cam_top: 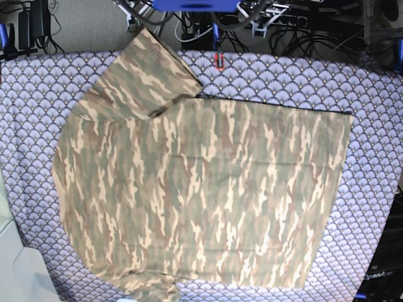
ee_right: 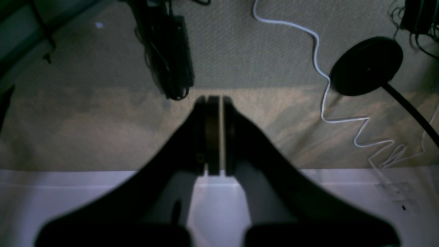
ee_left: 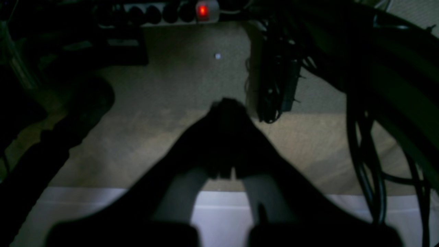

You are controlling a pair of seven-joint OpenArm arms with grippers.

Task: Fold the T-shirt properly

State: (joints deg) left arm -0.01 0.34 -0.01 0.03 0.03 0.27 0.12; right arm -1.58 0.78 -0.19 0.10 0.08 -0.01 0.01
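Lying spread flat, the T-shirt [cam_top: 201, 189] fills the middle of the tablecloth [cam_top: 378, 126]
Left gripper [ee_left: 224, 106] and right gripper [ee_right: 214, 103] both closed, holding nothing

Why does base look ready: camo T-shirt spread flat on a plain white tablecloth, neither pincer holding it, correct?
Not quite. The tablecloth is purple with a scallop pattern, not plain white; the base view shows it. The rest holds: the camo T-shirt lies spread flat, and neither pincer holds it.
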